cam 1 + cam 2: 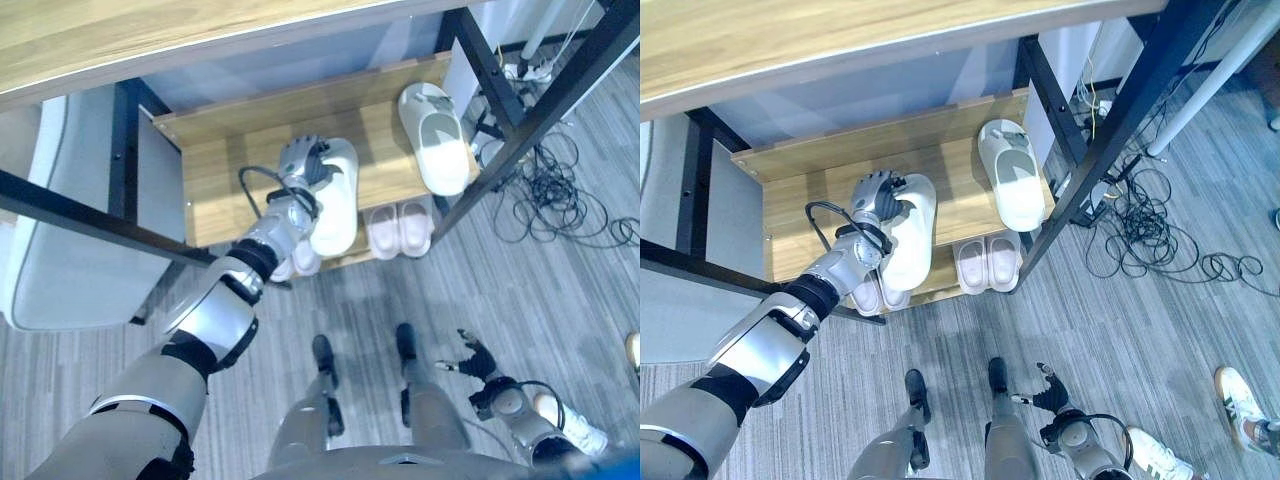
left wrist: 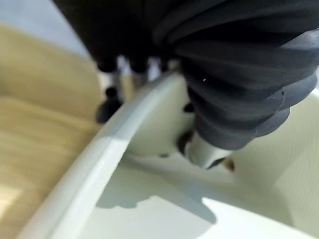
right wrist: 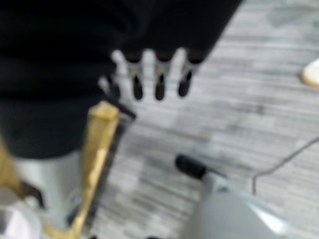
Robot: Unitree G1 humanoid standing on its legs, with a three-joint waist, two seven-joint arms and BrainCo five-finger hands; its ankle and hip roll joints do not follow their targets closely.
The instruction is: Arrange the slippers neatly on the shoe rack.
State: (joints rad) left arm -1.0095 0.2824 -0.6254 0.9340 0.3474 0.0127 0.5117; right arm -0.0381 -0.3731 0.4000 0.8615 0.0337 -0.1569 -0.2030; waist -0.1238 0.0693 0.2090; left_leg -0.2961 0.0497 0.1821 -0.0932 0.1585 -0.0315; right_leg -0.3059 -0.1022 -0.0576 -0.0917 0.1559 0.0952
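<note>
A white slipper (image 1: 338,215) lies lengthwise on the wooden shelf (image 1: 215,190) of the shoe rack, left of centre. My left hand (image 1: 304,160) is curled on its far end. In the left wrist view the thumb (image 2: 202,149) sits inside the slipper (image 2: 164,209) and the fingers (image 2: 110,94) are outside its side wall, pinching it. A second white slipper (image 1: 437,135) lies at the right end of the same shelf, tilted. My right hand (image 1: 478,358) hangs low over the floor with its fingers (image 3: 157,74) straight and nothing in it.
A pink pair of slippers (image 1: 400,230) stands on the lower shelf, with another pale pair (image 1: 297,262) beside it. A black frame post (image 1: 505,150) edges the rack's right side. Tangled cables (image 1: 560,195) lie on the floor at the right. A person's white shoe (image 1: 1240,395) is near.
</note>
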